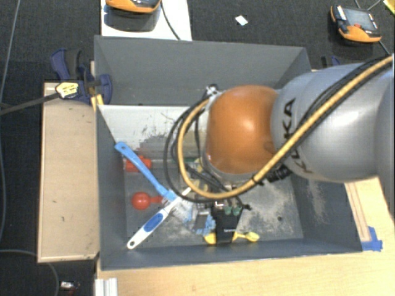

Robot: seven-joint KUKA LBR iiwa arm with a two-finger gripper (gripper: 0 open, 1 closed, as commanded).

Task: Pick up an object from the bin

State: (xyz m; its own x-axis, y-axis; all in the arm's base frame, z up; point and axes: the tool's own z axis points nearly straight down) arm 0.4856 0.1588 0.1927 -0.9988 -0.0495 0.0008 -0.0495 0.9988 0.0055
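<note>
- In the camera view, we saw the arm (333,128) reach in from the right across the grey bin (185,73), its orange cover (241,134) and looped cables (180,147) hiding much of the bin's middle.
- The gripper (224,219) hung low beneath that cover, over the near-middle of the bin floor, close to the near wall. We could not tell whether it was released or clenched, nor whether it grasped anything.
- Directly under it, against the near wall, lay a yellow-and-black piece (232,237) — the thing nearest the tool. Whether the two touched, we could not tell.
- Just to its left sat a small bluish scrap (199,222), and beside that the head of a blue-and-white toothbrush (148,226), whose handle slanted down toward the near-left corner.
- A blue stick (141,167) ran diagonally from the left part of the floor toward the toothbrush's head.
- A red ball (142,200) lay below the stick, and another red thing (137,163) lay partly under it — both well apart from the gripper.
</note>
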